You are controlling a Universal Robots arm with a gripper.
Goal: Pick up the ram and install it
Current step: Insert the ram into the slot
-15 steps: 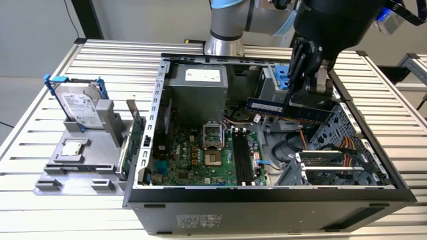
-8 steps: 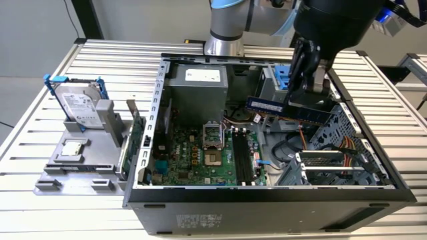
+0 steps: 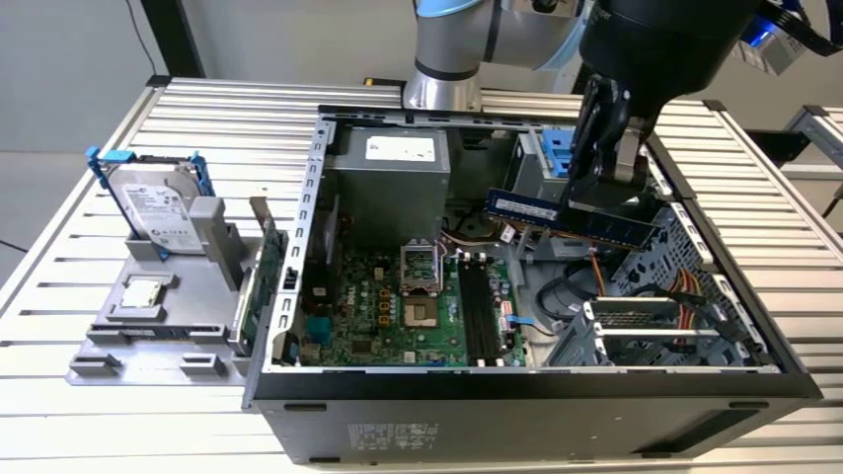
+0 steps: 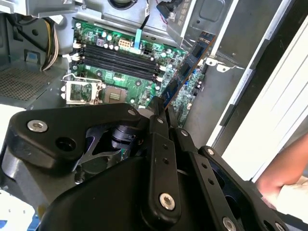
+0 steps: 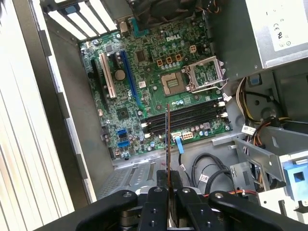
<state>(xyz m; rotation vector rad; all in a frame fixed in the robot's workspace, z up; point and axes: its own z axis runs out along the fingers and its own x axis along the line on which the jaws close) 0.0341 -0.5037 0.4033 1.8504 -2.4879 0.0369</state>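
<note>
The ram (image 3: 570,219) is a dark blue stick with black chips, and my gripper (image 3: 603,194) is shut on it. It hangs in the air above the open computer case (image 3: 527,390), over the wiring on the exterior view's right of the motherboard (image 3: 395,306). In the first wrist view the ram (image 5: 167,139) shows edge-on, rising from my gripper (image 5: 168,177) towards the black memory slots (image 5: 185,118). In the second wrist view the ram (image 4: 185,72) sticks out past my gripper (image 4: 162,109), beside the memory slots (image 4: 118,55).
A grey tray (image 3: 106,346) at the exterior view's left holds a hard drive (image 3: 161,202) and a processor (image 3: 142,293). A green expansion card (image 3: 270,272) stands against the case wall. The power supply (image 3: 389,173) sits at the case's back. A person's hand (image 4: 284,178) is beside the case.
</note>
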